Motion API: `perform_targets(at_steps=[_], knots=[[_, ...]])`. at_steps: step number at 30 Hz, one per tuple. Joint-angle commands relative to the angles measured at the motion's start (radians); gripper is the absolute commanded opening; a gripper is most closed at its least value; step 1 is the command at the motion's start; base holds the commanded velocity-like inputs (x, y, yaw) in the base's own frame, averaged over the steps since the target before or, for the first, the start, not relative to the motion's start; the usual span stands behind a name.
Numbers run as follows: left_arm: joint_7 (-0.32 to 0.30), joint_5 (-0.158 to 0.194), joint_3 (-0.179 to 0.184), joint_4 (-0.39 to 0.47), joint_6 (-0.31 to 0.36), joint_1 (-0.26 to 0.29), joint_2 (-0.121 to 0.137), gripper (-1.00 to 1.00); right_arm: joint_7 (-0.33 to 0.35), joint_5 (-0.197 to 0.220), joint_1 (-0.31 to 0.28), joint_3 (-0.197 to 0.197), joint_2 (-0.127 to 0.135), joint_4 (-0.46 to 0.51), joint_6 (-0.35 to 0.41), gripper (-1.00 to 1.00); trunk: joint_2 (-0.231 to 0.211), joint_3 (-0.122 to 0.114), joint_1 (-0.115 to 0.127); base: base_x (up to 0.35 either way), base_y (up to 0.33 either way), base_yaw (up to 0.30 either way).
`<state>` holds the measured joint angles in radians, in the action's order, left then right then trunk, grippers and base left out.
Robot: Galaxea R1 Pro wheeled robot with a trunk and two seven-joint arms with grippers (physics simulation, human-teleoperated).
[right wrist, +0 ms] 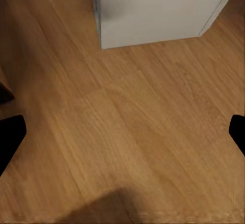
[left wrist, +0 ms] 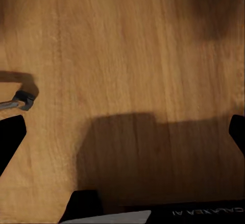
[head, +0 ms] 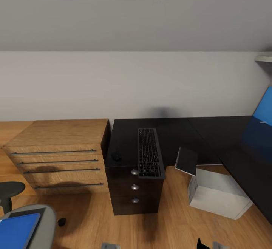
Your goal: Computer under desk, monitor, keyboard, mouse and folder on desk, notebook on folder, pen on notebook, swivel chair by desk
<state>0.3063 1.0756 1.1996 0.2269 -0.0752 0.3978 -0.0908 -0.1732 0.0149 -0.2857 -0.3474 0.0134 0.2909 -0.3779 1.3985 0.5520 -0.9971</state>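
The keyboard [head: 151, 152] lies lengthwise on the black desk [head: 196, 128], its near end over the drawer unit [head: 134, 194]. The mouse [head: 116, 156] sits on the desk just left of it. The light grey computer [head: 217, 194] [right wrist: 153, 9] stands on the floor under the desk. A thin dark grey rectangle [head: 187, 161], perhaps the notebook, leans tilted at the computer's top. The blue folder [head: 17, 230] lies on the swivel chair [head: 41, 222] at the lower left. My left gripper [left wrist: 122, 134] and right gripper [right wrist: 122, 132] hang open over bare floor. The pen is out of view.
A light wood cabinet [head: 60, 154] with long metal handles stands against the desk's left end. The blue monitor [head: 264, 115] rises at the desk's right side. A chair caster [left wrist: 23, 100] shows near the left gripper. Wood floor lies open in front of the drawers.
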Motion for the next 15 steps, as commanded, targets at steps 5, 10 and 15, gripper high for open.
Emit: perform_targets(at_steps=[5, 10, 15], knots=[[-0.060, 0.073, -0.005, -0.036, -0.017, -0.002, -0.003, 1.00, 0.002, -0.006, 0.002, 0.012, -0.015, -0.088, -0.082, 1.00, -0.034, -0.015, 0.019, 0.000, 0.000, 0.000], [-0.058, 0.069, -0.005, -0.059, -0.011, -0.002, -0.004, 1.00, -0.003, 0.000, 0.002, 0.010, -0.043, -0.116, -0.074, 1.00, -0.069, -0.030, 0.038, 0.000, 0.000, 0.000], [-0.058, 0.064, 0.002, -0.069, -0.006, -0.002, 0.005, 1.00, -0.004, 0.016, 0.002, 0.006, -0.056, -0.144, -0.077, 1.00, -0.104, -0.046, 0.058, 0.000, 0.000, 0.000]])
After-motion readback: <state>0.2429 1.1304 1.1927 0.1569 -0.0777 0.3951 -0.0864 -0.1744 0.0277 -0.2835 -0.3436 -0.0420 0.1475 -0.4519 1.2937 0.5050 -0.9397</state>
